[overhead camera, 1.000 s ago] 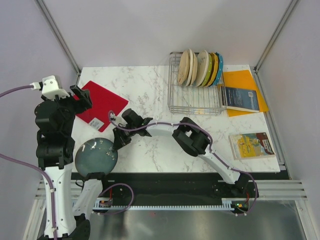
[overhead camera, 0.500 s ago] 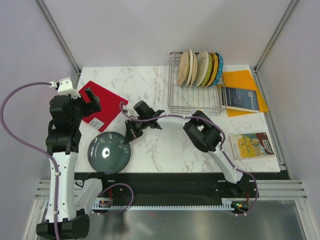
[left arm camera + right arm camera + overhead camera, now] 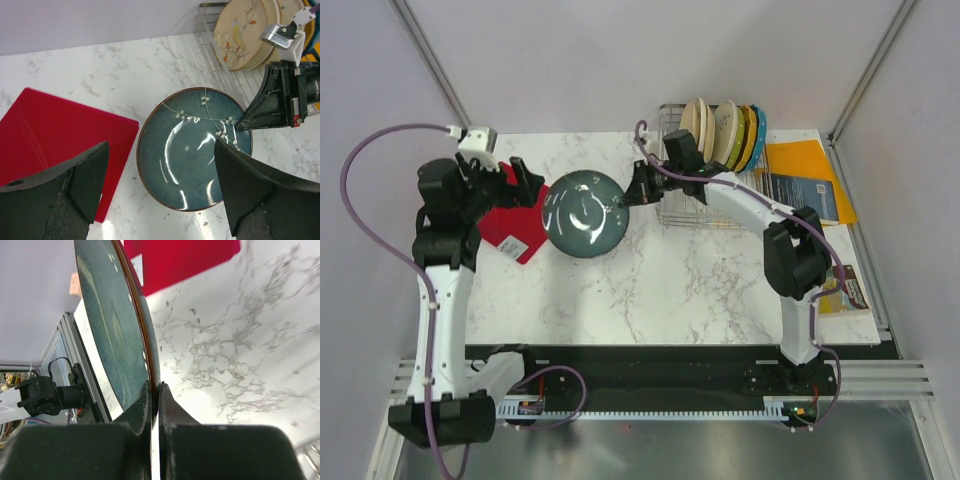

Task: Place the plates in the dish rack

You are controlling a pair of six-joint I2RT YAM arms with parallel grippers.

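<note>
White marble-veined tabletop [image 3: 670,290] under even light, boxed in by plain pale lilac walls [image 3: 620,60]; slanting aluminium struts [image 3: 434,68] at back corners; black rail [image 3: 670,360] along near edge.

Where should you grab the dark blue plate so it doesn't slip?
By its thin rim, coming in from the side nearest the dish rack. The plate is wide and shallow, so only its edge is thin enough to pinch from both faces. The right gripper pinches it just there.
</note>
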